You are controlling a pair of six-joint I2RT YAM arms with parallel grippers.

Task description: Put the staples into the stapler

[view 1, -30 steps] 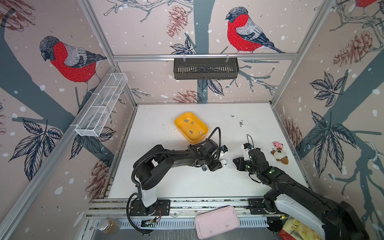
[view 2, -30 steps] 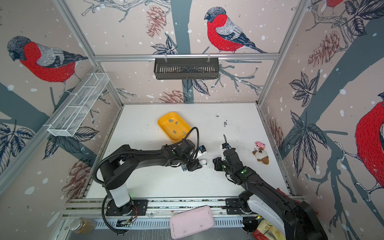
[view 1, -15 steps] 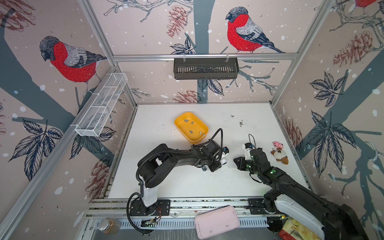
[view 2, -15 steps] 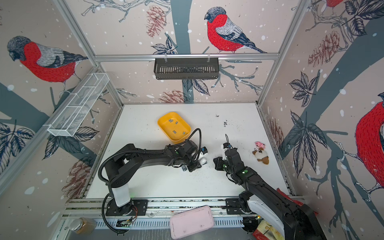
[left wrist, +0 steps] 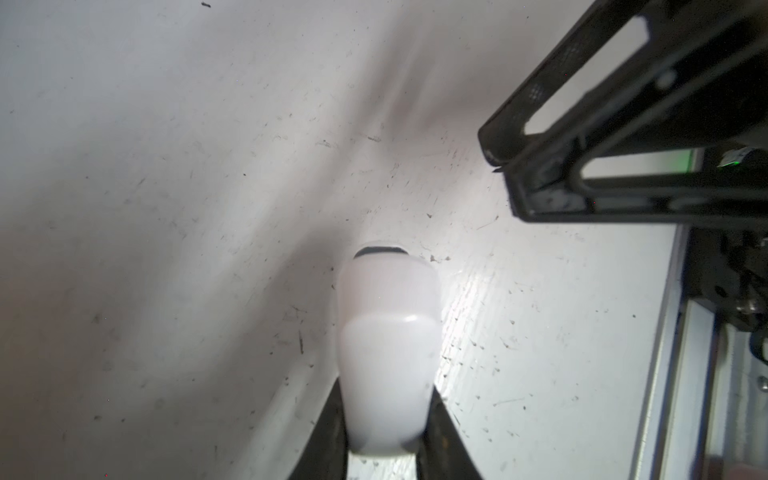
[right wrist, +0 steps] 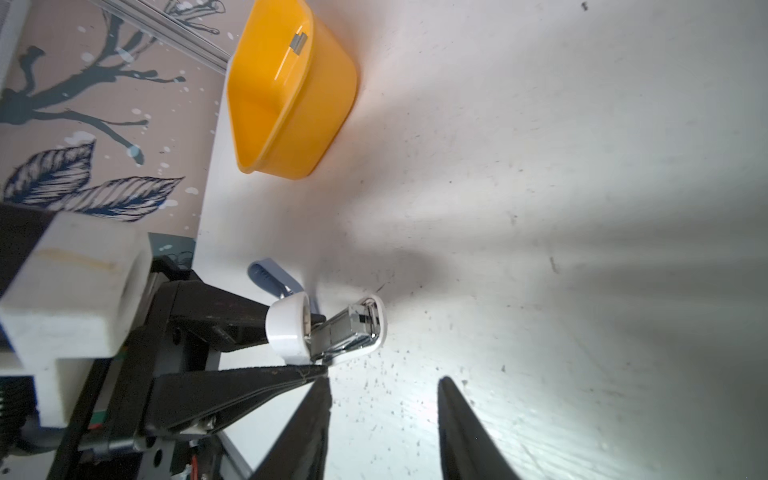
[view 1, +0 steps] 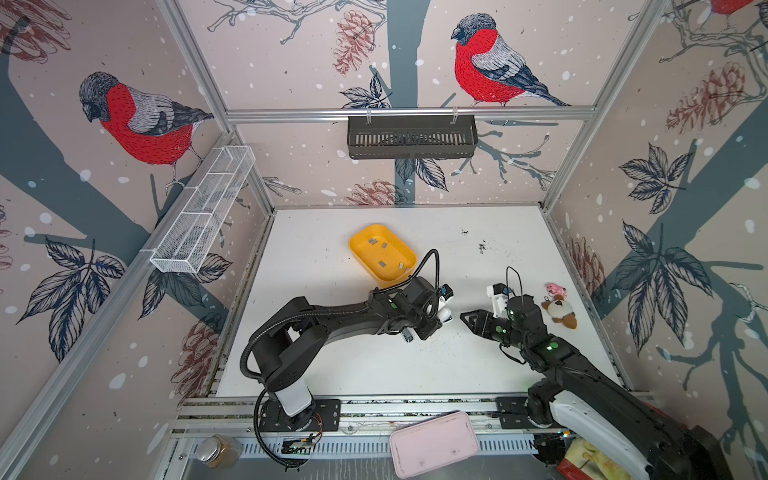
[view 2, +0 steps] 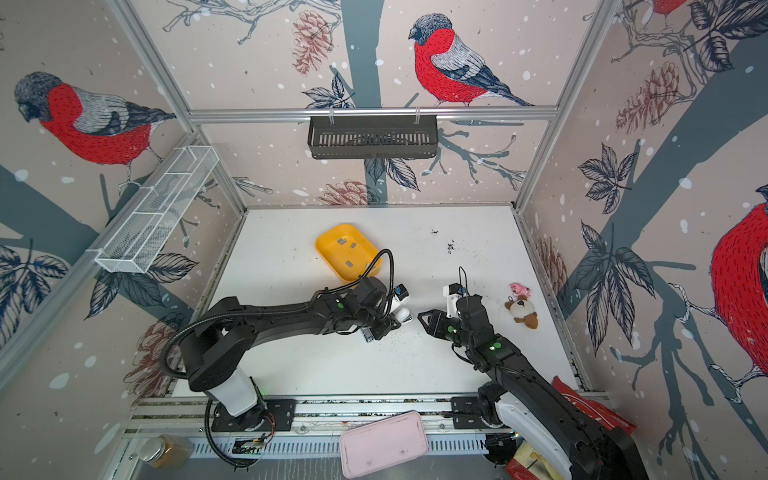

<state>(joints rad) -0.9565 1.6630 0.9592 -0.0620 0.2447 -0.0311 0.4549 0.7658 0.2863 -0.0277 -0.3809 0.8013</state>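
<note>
Over the white table, left gripper grips the stapler; right gripper, spread empty, faces it.

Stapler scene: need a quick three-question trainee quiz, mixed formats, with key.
1. True or false: the staples lie in the tray.
2. The left end effector grips: A) a staple, B) the stapler, C) nothing.
3. Fill in: the right end effector is ____ and empty.

Key: 1 true; 2 B; 3 open.
</note>
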